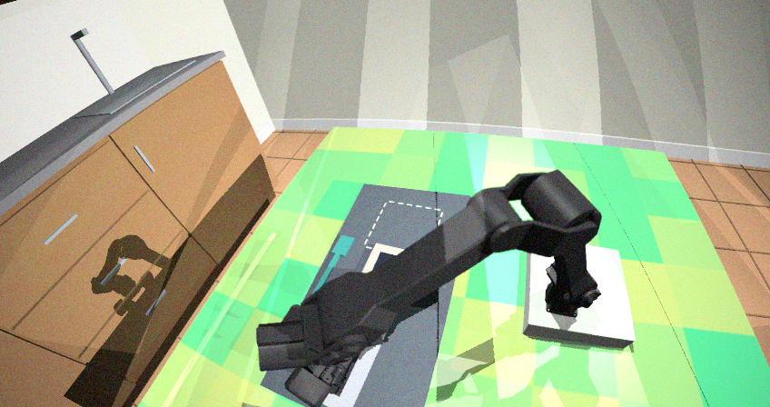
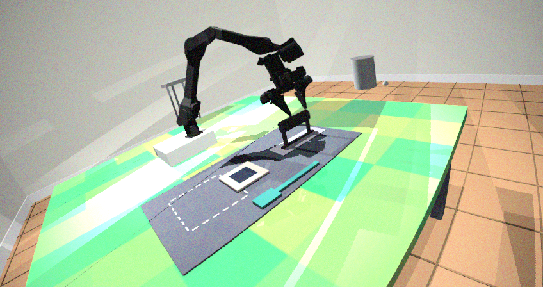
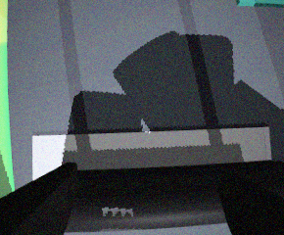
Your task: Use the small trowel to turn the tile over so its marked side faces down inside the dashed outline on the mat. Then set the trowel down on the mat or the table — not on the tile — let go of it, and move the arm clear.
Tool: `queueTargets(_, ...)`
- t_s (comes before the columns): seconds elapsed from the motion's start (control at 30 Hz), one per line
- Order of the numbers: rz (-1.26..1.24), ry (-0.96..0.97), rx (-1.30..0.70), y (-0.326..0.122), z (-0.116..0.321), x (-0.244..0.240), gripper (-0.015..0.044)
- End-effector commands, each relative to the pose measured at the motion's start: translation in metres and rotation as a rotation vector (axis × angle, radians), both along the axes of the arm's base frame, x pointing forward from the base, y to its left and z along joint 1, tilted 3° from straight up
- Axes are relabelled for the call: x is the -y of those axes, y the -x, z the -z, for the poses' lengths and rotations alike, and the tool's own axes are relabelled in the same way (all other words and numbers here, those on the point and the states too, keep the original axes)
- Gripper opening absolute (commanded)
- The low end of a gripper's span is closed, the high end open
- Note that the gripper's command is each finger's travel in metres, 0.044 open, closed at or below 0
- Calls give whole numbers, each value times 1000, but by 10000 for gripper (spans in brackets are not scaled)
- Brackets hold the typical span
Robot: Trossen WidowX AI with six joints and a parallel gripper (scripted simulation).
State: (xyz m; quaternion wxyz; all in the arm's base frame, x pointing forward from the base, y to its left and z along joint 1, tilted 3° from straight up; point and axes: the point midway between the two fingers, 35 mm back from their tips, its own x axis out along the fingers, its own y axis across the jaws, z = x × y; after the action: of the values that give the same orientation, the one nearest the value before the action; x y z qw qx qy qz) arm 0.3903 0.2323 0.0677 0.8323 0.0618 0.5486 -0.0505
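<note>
The trowel (image 1: 362, 368) (image 2: 293, 121) (image 3: 46, 147) has a flat pale blade and a raised black bar handle on two posts. It stands on the far end of the grey mat (image 1: 359, 213) (image 2: 159, 215). My gripper (image 2: 298, 111) (image 3: 151, 177) is open, its fingertips just above and behind the handle; the handle runs crosswise in the wrist view. Whether they touch is unclear. The cream tile (image 1: 372, 257) (image 2: 245, 173) lies flat, its dark square mark up, at the far edge of the dashed outline (image 1: 387, 203) (image 2: 170, 201). The arm hides part of the tile in the top view.
A teal flat-bladed tool (image 1: 342, 245) (image 2: 267, 197) (image 3: 269, 2) lies along the mat's edge, beside the tile. The arm's white base block (image 1: 610, 289) (image 2: 186, 147) stands on the table beyond the mat's other long side.
</note>
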Motion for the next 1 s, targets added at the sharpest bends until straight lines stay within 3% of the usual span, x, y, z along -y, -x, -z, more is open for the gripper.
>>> queueTargets(0.0, -106, 51, 34, 3, -1, 1, 300)
queueTargets(0.97, -845, 546, 246, 23, 8, 12, 300)
